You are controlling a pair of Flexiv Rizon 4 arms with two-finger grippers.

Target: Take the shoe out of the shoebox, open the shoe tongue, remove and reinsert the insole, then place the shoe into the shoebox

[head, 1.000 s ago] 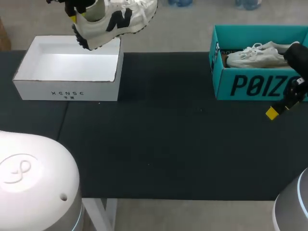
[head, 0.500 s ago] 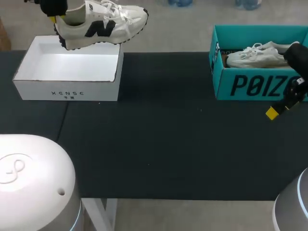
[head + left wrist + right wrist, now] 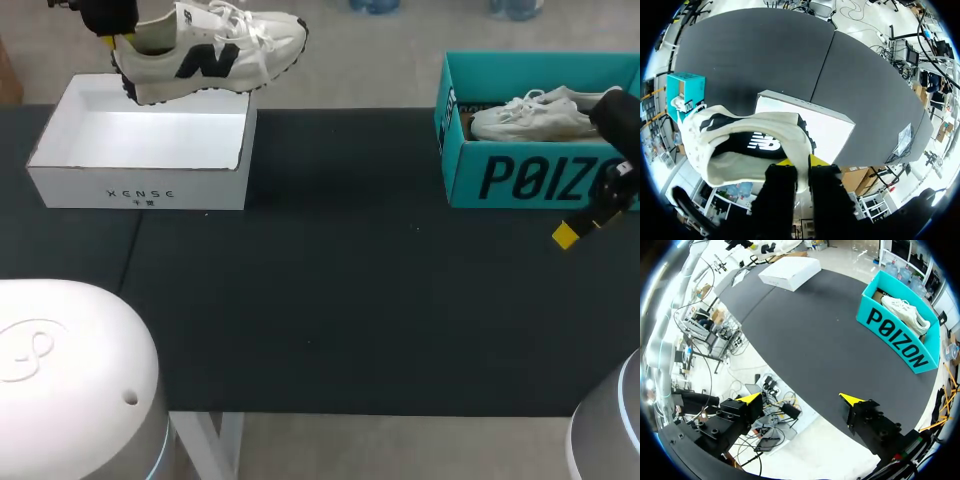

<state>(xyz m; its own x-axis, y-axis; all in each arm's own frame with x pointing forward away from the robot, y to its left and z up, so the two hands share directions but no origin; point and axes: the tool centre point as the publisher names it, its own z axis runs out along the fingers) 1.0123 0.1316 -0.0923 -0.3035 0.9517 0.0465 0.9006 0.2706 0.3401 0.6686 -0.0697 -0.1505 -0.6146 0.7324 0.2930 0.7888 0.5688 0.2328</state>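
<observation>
Two shoeboxes stand well apart on the black bench (image 3: 350, 300): a white shoebox (image 3: 140, 150) at the left, open at the top with its pale inside showing, and a teal shoebox (image 3: 540, 130) at the right, also open, with an off-white sneaker (image 3: 535, 115) lying in it on its side; the white-and-black sneaker (image 3: 210, 50) is out of its box, held over the far side of the white shoebox, roughly level, with its heel at the left arm's end and its toe pointing toward the teal shoebox; the left hand (image 3: 110, 25) grips it at the heel; in the left wrist view the left hand (image 3: 800, 162) stands nearly closed, its two yellow tips pinching the heel collar of the white-and-black sneaker (image 3: 725, 150), one finger inside the shoe's mouth and one outside; past the sneaker lie the white shoebox (image 3: 815, 125) and, farther off, the teal shoebox (image 3: 687, 87); the right hand (image 3: 590, 220) hangs just in front of the teal shoebox near the bench's right edge; in its own wrist view the right hand (image 3: 800, 398) is spread wide with nothing between its fingers, and the teal shoebox (image 3: 895, 337) with the off-white sneaker (image 3: 902, 310) lies ahead of it, the white shoebox (image 3: 790, 272) far beyond.
</observation>
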